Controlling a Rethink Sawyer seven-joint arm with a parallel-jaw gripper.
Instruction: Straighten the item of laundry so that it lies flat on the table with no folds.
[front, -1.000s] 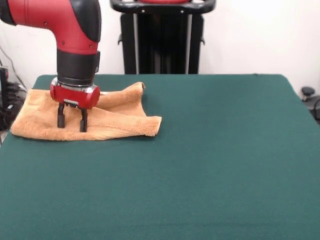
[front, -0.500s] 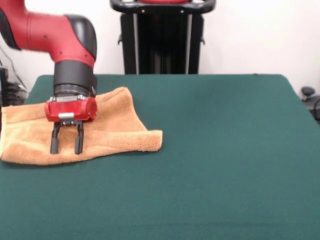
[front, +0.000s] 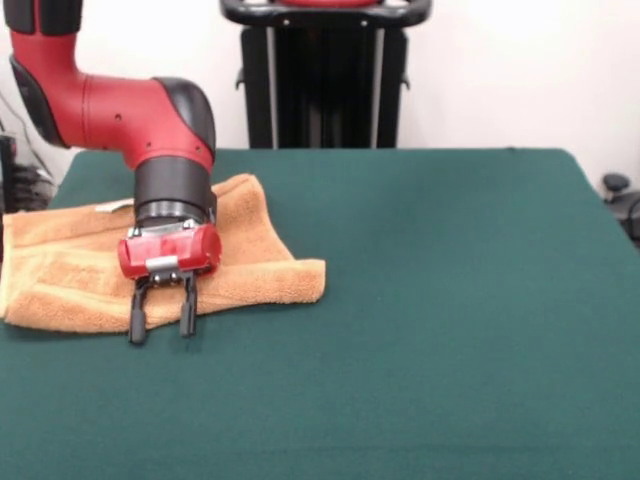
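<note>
The orange-tan towel (front: 90, 275) lies at the far left of the green desk (front: 430, 330), its left end at the picture's edge; a fold rises along its far right side and its right end tapers to a narrow flap; the red arm's pincer (front: 160, 328) points down at the towel's near edge, fingers a narrow gap apart and holding nothing, tips over the green cloth.

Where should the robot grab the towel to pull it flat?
Probably the towel corner at the towel's right end. It lies flat on the table, clear of the bunched fold behind, so the open gripper could come from above and pinch its edge.
</note>
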